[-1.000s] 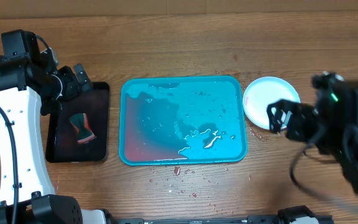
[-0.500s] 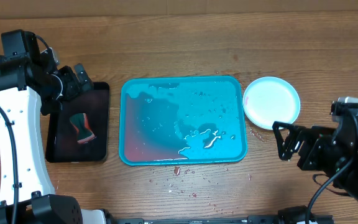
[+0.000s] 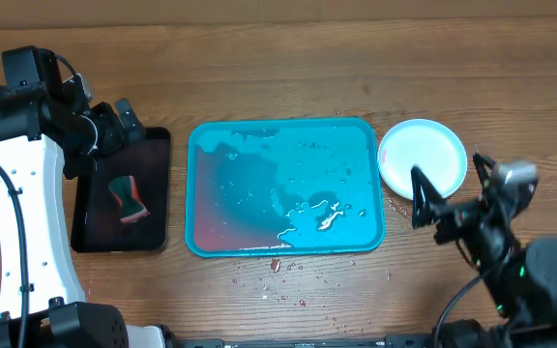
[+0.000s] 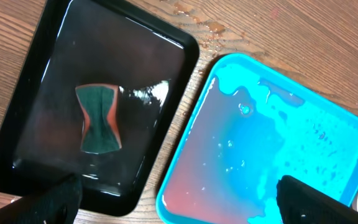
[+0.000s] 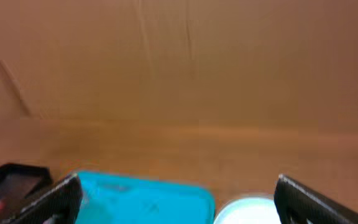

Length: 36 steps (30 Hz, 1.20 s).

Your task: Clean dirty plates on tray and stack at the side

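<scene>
right gripper (image 3: 450, 191) spread wide, empty; plates (image 3: 422, 153) lie just beyond it toward the worktop's (image 3: 278, 58) far edge.

Right wrist view blurred throughout; tray (image 5: 145, 202), plate (image 5: 247, 214), black tray (image 5: 11, 177) all cut by its bottom edge. Left wrist view: plate only sliver at right edge, tray clipped right and bottom. Overhead: right arm (image 3: 549, 280) blurred near counter's (image 3: 288, 58) front-right corner; whether more plates lie under visible one by right edge, cannot tell.

Robot lab setup: white arm (image 3: 17, 222) at wood table (image 3: 288, 58) w/ brown backdrop (image 5: 179, 56).
</scene>
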Each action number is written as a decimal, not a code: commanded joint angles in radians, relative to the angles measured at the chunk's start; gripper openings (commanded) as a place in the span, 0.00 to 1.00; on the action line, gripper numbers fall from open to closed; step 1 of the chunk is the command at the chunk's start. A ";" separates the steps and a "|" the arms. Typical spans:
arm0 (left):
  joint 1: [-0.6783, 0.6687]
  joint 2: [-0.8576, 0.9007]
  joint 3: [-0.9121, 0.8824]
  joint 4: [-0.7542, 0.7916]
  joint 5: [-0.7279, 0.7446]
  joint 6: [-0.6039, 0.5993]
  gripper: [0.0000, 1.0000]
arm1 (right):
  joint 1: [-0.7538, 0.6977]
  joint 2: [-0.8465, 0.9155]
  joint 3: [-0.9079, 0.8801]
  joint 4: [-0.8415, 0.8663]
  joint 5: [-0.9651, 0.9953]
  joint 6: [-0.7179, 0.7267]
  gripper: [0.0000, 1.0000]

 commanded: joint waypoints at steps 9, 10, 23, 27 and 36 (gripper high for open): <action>-0.008 -0.006 0.015 -0.002 0.011 -0.014 1.00 | -0.018 -0.407 -0.567 0.426 0.026 -0.099 1.00; -0.008 -0.006 0.015 -0.002 0.011 -0.014 1.00 | -0.018 -0.427 -0.605 0.459 0.027 -0.099 1.00; -0.008 -0.006 0.015 -0.002 0.011 -0.014 1.00 | -0.018 -0.500 -0.763 0.407 0.059 -0.095 1.00; -0.008 -0.006 0.015 -0.002 0.011 -0.014 1.00 | -0.017 -0.500 -0.763 0.396 0.060 -0.065 1.00; -0.008 -0.006 0.015 -0.002 0.011 -0.014 1.00 | -0.017 -0.500 -0.763 0.396 0.060 -0.065 1.00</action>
